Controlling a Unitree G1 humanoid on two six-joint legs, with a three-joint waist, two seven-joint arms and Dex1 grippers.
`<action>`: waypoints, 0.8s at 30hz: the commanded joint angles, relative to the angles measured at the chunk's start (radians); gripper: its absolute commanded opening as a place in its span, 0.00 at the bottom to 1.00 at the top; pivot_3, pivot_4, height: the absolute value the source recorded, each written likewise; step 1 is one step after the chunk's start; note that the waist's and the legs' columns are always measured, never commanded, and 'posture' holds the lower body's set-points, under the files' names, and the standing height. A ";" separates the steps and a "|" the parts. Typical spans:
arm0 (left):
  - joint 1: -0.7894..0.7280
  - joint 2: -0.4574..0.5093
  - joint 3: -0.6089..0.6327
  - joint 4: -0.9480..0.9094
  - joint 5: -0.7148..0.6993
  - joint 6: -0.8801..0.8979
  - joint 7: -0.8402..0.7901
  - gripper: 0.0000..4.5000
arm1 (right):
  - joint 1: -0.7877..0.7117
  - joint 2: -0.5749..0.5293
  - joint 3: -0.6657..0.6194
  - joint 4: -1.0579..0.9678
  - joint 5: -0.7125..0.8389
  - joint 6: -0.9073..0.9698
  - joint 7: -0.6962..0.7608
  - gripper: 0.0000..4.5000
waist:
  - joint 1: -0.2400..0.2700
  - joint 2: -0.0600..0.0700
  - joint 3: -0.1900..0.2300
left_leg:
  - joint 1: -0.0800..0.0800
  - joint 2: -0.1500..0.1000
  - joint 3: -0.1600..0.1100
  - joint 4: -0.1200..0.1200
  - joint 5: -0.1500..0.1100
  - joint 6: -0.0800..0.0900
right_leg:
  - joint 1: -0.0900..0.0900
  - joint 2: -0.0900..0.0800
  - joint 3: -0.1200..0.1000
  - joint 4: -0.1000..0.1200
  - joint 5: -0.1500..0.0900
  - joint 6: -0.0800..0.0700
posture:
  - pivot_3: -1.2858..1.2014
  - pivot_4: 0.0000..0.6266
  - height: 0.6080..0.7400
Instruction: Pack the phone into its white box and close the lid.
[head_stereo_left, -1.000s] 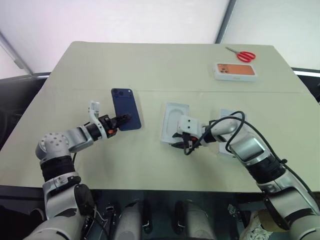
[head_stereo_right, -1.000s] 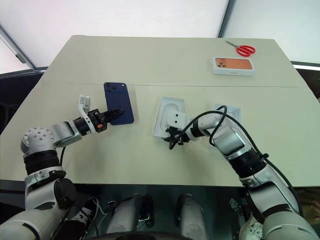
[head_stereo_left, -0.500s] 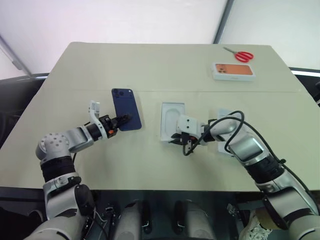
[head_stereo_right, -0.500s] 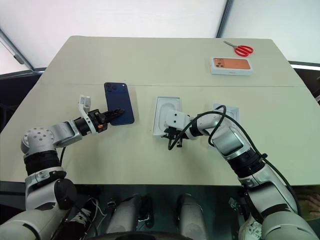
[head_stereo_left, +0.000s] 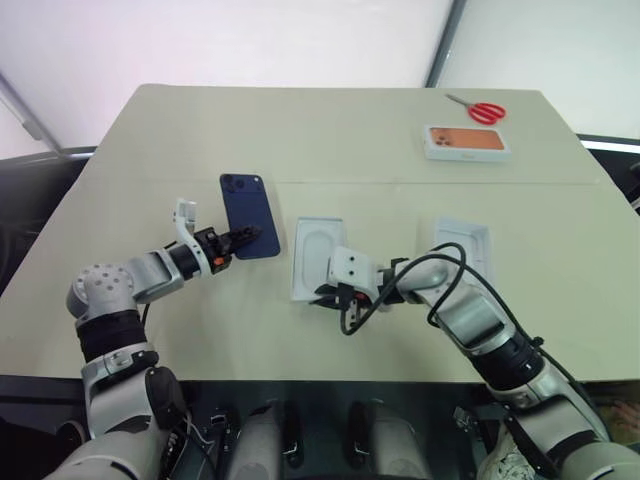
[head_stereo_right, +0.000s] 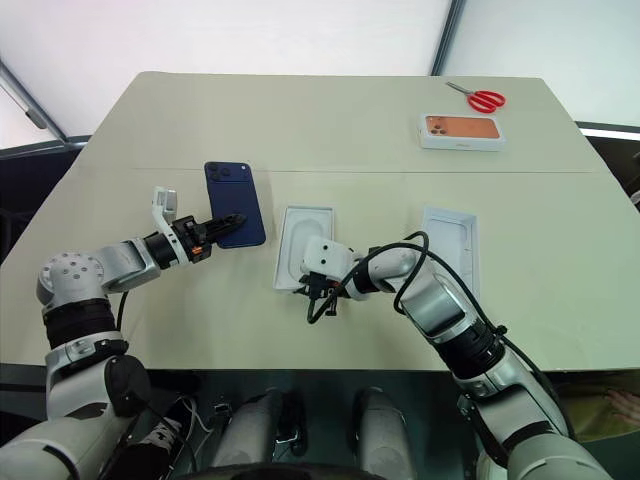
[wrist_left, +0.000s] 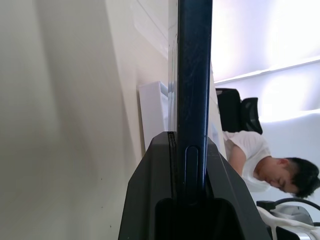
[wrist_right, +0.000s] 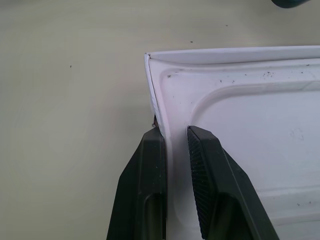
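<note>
The slim navy-blue phone (head_stereo_left: 250, 216) sits pinched in my left gripper (head_stereo_left: 237, 240), beside the white recessed box (head_stereo_left: 316, 258). My right wrist view has the right gripper (wrist_right: 174, 137) clamping the box's wall. Red scissors (head_stereo_left: 481, 110) and an orange-faced box (head_stereo_left: 467, 142) lie far off.

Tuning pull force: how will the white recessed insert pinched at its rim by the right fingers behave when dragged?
Probably light and slides easily: the white insert lies flat on the smooth table. Likely flexes somewhat: its wall looks thin between the right gripper's fingers. A corner pinch may swivel it rather than pull straight.
</note>
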 joint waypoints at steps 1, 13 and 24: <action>-0.028 0.013 -0.002 -0.021 -0.031 -0.021 -0.024 0.00 | -0.010 0.029 0.018 0.020 0.032 0.020 0.008 0.13 | 0.000 0.000 0.000 | 0.000 0.000 0.000 0.000 0.000 0.000 | 0.000 0.000 0.000 0.000 0.000 0.000 | 0.52 0.24 0.98; -0.012 0.018 -0.013 -0.023 -0.042 -0.024 -0.030 0.00 | -0.049 0.022 0.002 -0.004 0.081 0.067 0.023 0.59 | 0.004 0.000 0.000 | -0.001 0.000 0.000 0.000 0.000 0.000 | 0.000 -0.001 0.000 0.000 0.000 0.000 | 0.52 0.24 0.98; -0.021 -0.028 -0.049 -0.114 -0.115 0.086 -0.012 0.00 | -0.119 -0.012 -0.156 -0.014 0.218 0.098 0.046 0.59 | 0.005 0.000 0.000 | -0.001 -0.001 0.000 0.000 0.000 0.000 | 0.000 -0.001 0.000 0.000 0.000 0.000 | 0.52 0.24 0.98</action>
